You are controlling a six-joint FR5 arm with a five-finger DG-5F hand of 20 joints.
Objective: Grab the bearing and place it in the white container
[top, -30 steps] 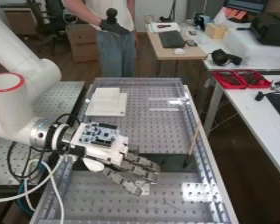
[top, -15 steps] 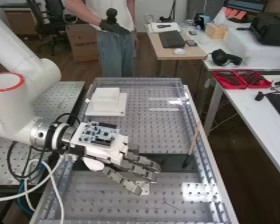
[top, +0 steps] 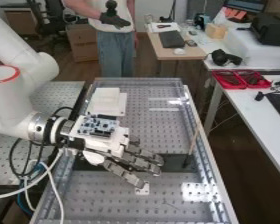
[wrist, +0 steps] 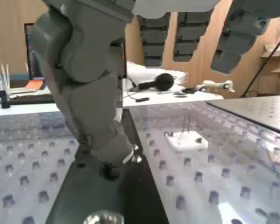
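You have the hand [top: 111,144] over the near half of the clear-topped surface [top: 97,197], palm down, the arm [top: 17,102] coming in from the upper left of the high view. Its fingers [top: 141,163] are open, reaching out nearly straight with slight bends, and the thumb [wrist: 91,100] stands well apart from them; you can see nothing clasped in the gap. In the wrist view the thumb tip is at the dark strip [wrist: 140,195], though you cannot tell whether it touches. A shiny round metal piece [wrist: 104,218] sits on that strip near the thumb tip; you cannot tell for sure that it is the bearing. Just beyond the strip there is a small white plate [wrist: 186,142] with thin upright pins, lying apart from the thumb. Your white container [top: 106,95] appears to be the square, blocky shape on a flat white base [top: 121,108], towards the far left part of the surface in the high view, and a thin stick [top: 193,137] with a dark end slants along the right side
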